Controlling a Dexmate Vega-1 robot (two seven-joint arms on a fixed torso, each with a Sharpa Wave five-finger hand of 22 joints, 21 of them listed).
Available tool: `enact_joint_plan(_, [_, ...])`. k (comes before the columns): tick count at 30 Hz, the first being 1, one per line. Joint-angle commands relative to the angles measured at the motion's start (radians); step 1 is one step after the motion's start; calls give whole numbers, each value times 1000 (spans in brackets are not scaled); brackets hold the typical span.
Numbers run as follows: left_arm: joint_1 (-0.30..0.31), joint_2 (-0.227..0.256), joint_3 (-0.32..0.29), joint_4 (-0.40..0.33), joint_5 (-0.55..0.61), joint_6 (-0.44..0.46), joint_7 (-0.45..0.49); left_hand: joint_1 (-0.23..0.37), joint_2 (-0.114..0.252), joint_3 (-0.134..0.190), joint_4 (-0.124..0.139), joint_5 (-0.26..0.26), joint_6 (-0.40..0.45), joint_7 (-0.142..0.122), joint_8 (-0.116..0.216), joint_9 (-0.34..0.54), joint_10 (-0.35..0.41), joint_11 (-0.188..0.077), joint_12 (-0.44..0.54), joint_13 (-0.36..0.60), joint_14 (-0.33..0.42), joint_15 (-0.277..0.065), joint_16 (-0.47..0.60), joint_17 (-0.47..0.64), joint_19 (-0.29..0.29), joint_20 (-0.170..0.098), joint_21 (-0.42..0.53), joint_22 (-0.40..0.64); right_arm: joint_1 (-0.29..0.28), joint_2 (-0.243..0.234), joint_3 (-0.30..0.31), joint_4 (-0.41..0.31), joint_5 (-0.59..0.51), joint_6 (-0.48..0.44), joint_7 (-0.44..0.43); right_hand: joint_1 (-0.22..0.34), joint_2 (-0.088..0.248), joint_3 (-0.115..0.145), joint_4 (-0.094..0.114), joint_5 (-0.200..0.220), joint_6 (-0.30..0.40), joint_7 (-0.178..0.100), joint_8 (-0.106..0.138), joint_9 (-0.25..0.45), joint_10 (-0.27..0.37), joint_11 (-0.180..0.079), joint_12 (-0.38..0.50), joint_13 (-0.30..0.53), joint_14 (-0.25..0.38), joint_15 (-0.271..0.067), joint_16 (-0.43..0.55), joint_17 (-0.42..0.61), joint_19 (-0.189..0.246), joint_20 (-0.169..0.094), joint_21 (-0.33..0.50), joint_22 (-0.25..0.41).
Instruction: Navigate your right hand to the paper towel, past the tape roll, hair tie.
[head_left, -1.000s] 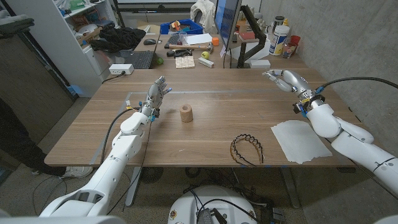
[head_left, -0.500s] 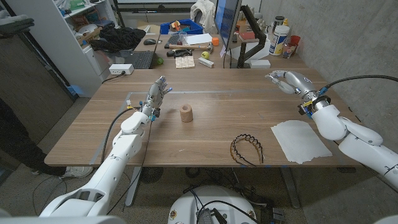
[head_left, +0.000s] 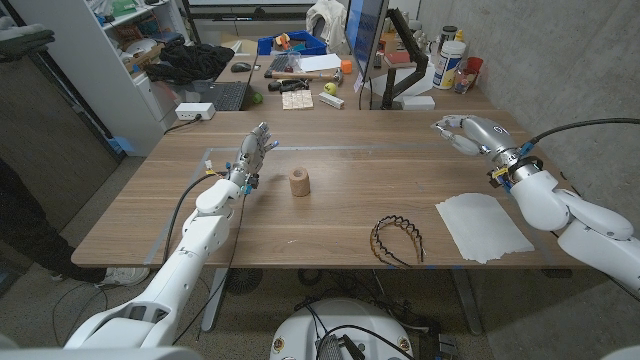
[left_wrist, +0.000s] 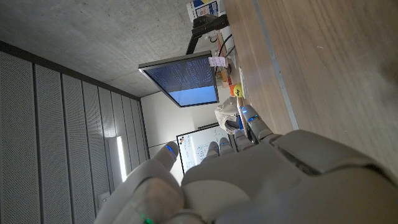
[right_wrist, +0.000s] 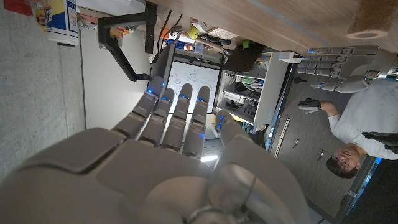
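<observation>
right hand (head_left: 467, 131): held over the far right part of the wooden table (head_left: 340, 215), beyond the paper towel and apart from it; the fingers are extended, lying close side by side and slightly curled, with nothing in them. in the right wrist view the right hand (right_wrist: 180, 155) shows its palm side, fingers nearly parallel with the thumb off to one side.
left hand (head_left: 254, 152): raised at the far left of the table, fingers spread and pointing level toward the back of the table, holding nothing. in the left wrist view the left hand (left_wrist: 249, 180) shows its palm side, with fingertips reaching toward the monitor.
paper towel (head_left: 482, 226): a white sheet lying flat near the table's front right edge, just beside the right forearm.
hair tie (head_left: 396, 240): a black toothed band, more like a headband by its shape, lying flat near the front edge, left of the paper towel and apart from it.
tape roll (head_left: 299, 182): a brown roll standing on end toward the middle of the table, near the left hand but not touching it; the tape roll (right_wrist: 371, 18) also shows at the right wrist view's corner.
behind the table: a second desk with a monitor (head_left: 364, 40), a laptop (head_left: 219, 95) and a blue bin (head_left: 293, 44).
person (right_wrist: 364, 134): seen in the right wrist view, in a white shirt.
</observation>
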Motion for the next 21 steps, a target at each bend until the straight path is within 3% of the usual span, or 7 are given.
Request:
enact_joint_plan(1, [-2, 0, 4, 2, 2, -7, -7, -11, 86, 6, -5, 7, -156, -3, 4, 4, -163, -8, 3, 2, -277, -57, 1, 1, -301, -109, -6, 5, -87, 9, 82, -58, -64, -26, 12, 14, 1, 6, -5, 2, 7, 2, -5, 6, 7, 1, -3, 1, -6, -75, -2, 2, 0, -60, -2, 3])
enact_joint_plan(21, [5, 6, -2, -3, -1, -13, -5, -11, 87, 7, -4, 7, -156, -4, 4, 4, -161, -8, 4, 2, -276, -58, 1, 1, -299, -107, -10, 6, -145, 49, 135, -97, -161, -62, 41, 19, -6, 14, -17, 3, -6, -4, -16, 6, 2, -1, -14, 1, -20, -77, -5, 2, -11, -63, -10, 3])
